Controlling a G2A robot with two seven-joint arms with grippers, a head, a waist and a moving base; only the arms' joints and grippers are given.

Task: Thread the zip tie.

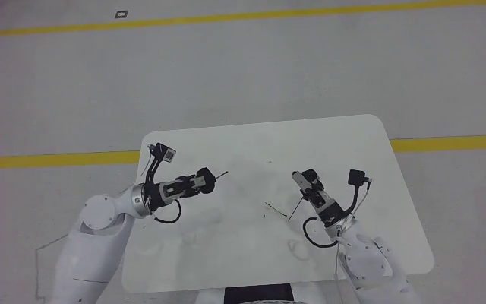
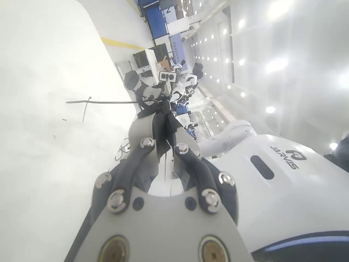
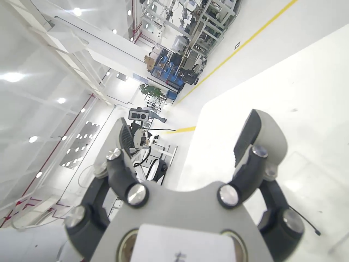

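Top view first: the left pincer [image 1: 210,179] hangs over the worktop [image 1: 250,144] on its left side, pressed together on a zip tie [image 1: 221,175], a thin black strip that pokes out past the tips toward the worktop's middle. The right pincer [image 1: 301,177] is over the right half of the worktop with nothing in it. A loose tie [image 1: 275,210] lies flat near the worktop's middle, on the near side. It looks like a shallow V from up here, and I honestly can't tell whether it's one bent strip or two. Left wrist view: the left pincer [image 2: 163,126] is clamped tight with black stuff squeezed between the pads, and it's up off the worktop. The loose tie [image 2: 109,102] shows as a long dark line on the white worktop with a short bit branching off it. Right wrist view: the right pincer [image 3: 188,132] is spread wide, and both ribbed fingers [image 3: 252,132] are bare and clear of the worktop. The loose tie [image 3: 305,219] is just a thin black line on the worktop beside the wrist. Farther off, past the worktop's edge, the zip tie [image 3: 161,130] sticks out as a fine dark line.
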